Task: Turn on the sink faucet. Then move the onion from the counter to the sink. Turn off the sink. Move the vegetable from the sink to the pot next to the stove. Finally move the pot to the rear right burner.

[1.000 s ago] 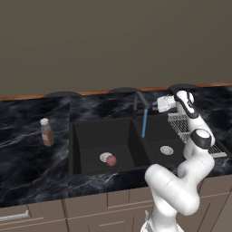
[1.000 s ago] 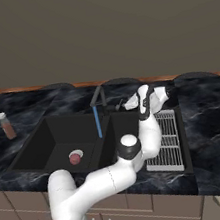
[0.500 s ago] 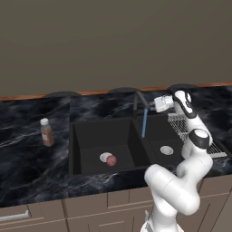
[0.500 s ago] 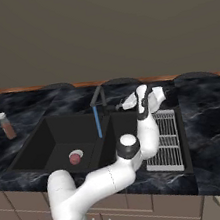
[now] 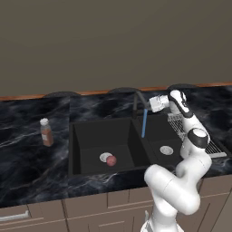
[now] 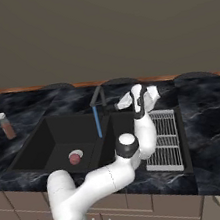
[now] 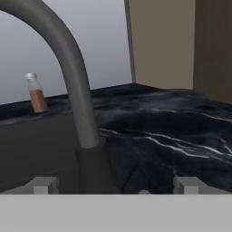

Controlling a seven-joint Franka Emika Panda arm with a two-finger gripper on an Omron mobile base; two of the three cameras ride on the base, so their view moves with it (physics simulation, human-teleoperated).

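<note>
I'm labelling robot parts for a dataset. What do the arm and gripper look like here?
The arm is glossy white with rounded, tube-like links and dark bands and caps at the joints. The gripper has a blocky white hand. Its fingertips are small and grey. No cables or markings show.

The arm (image 5: 174, 192) was glossy white with rounded segments, dark joint caps, and a white hand bearing small grey fingertips (image 7: 43, 185).

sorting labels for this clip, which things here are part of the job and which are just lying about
Part of the job:
- faucet, water running
- onion, in the left basin by the drain
- sink
- counter
- gripper, open, close to the faucet

Just lying about:
- brown bottle with white cap, on the counter left of the sink
- wire rack, right of the sink
</note>
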